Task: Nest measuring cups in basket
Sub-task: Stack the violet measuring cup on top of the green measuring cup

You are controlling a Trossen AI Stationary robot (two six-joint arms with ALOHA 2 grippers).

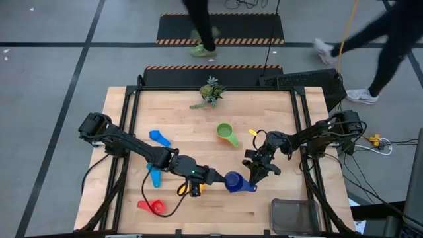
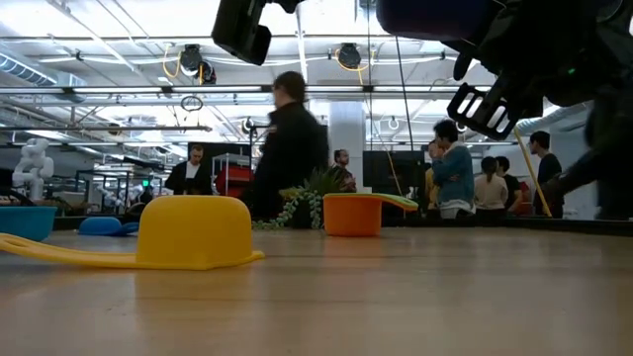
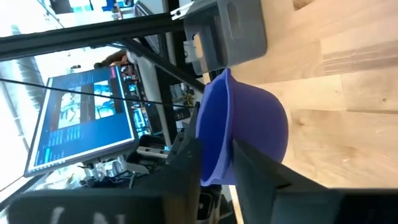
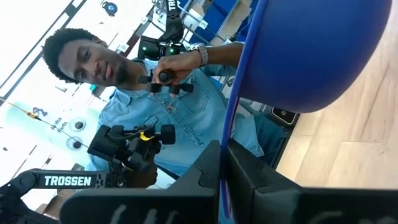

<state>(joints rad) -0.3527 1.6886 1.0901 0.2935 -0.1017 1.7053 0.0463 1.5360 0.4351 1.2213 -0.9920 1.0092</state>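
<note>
A dark blue measuring cup (image 1: pixel 232 182) hangs mouth up above the table's near middle, and both grippers are on it. My left gripper (image 1: pixel 215 177) reaches it from the left and my right gripper (image 1: pixel 253 177) from the far right. The low view shows the cup's underside (image 2: pixel 430 15) well above the table top. An upside-down yellow cup (image 2: pixel 193 232) rests on its rim below the left gripper. On the table lie a green cup (image 1: pixel 225 132), two blue cups (image 1: pixel 158 137) (image 1: pixel 154 175) and a red cup (image 1: pixel 152 206). The basket (image 1: pixel 295 215) stands at the near right. My left gripper has the cup's rim and wall (image 3: pixel 214 140) on the side facing the left arm. One finger (image 3: pixel 186 168) is inside the bowl, the other (image 3: pixel 255 171) outside under the wall. It comes nearly level from the table's left. The cup is clear of the table. My right gripper pinches the cup's flat handle (image 4: pixel 231 134) between its two fingers, which lie along it. They come about level from the table's far right. The bowl (image 4: pixel 311 50) stands out beyond the fingertips, lifted clear.
A small green plant sprig (image 1: pixel 210 92) lies at the far middle. In the low view an orange bowl (image 2: pixel 351 215) with a green edge on top stands far back. People walk beyond the far edge. Bare wood lies between the held cup and the basket (image 3: pixel 230 31).
</note>
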